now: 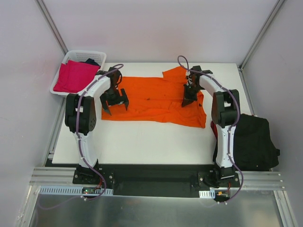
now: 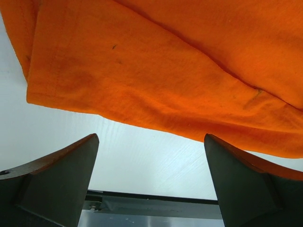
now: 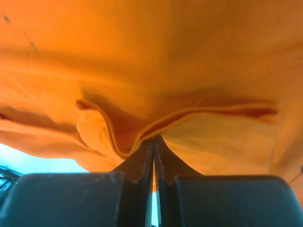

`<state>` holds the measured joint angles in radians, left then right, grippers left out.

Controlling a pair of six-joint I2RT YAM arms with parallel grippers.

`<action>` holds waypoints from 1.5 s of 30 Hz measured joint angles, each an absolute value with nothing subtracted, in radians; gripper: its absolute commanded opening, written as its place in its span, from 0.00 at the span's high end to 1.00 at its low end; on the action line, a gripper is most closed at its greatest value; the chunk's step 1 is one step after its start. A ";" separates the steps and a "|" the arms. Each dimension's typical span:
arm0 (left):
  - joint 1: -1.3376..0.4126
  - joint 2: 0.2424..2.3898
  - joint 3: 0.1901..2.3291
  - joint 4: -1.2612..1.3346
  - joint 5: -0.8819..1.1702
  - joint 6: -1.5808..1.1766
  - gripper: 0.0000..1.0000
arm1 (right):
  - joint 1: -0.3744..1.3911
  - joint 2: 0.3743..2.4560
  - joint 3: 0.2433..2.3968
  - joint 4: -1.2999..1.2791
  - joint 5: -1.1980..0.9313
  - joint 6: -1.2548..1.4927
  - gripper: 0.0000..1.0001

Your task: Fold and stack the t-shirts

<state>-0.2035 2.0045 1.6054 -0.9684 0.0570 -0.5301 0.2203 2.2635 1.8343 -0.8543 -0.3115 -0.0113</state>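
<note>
The orange shirt (image 1: 156, 97) lay spread out in the middle of the worktop (image 1: 142, 142). The right hand (image 1: 187, 102) was pinched on a fold of it. The left hand (image 1: 116, 108) was wide apart over the shirt's left end.

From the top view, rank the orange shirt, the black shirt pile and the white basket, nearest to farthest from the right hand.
1. orange t-shirt: pinched in the right hand, in the middle.
2. black t-shirts: near right, beside the arm's base.
3. white basket: far left corner.
</note>
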 measured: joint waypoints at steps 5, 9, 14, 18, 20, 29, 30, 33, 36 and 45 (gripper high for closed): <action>-0.204 2.004 1.605 -0.971 0.048 -0.526 0.05 | 0.220 2.302 1.884 -0.849 -0.311 0.012 0.97; -0.203 2.004 1.605 -0.975 0.048 -0.522 0.05 | 0.220 2.323 1.908 -0.849 -0.315 0.033 0.97; -0.203 2.004 1.609 -0.978 0.049 -0.515 0.04 | 0.220 2.328 1.917 -0.844 -0.316 0.047 0.96; -0.203 2.019 1.657 -0.985 0.050 -0.513 0.05 | 0.216 2.309 1.901 -0.831 -0.317 0.050 0.95; -0.203 2.041 1.695 -0.985 0.052 -0.513 0.06 | 0.214 2.279 1.876 -0.830 -0.319 0.050 0.95; -0.203 2.193 1.796 -0.958 0.072 -0.514 0.07 | 0.212 2.061 1.653 -0.825 -0.331 0.041 0.95; -0.203 2.202 1.796 -0.957 0.072 -0.514 0.07 | 0.212 2.052 1.634 -0.826 -0.331 0.040 0.95; -0.201 2.210 1.776 -0.942 0.075 -0.515 0.07 | 0.212 2.043 1.569 -0.825 -0.331 0.034 0.95; -0.195 2.209 1.741 -0.929 0.075 -0.517 0.07 | 0.212 2.043 1.517 -0.826 -0.331 0.031 0.95; -0.168 2.131 1.612 -0.897 0.078 -0.532 0.06 | 0.206 2.043 1.442 -0.808 -0.370 0.023 0.95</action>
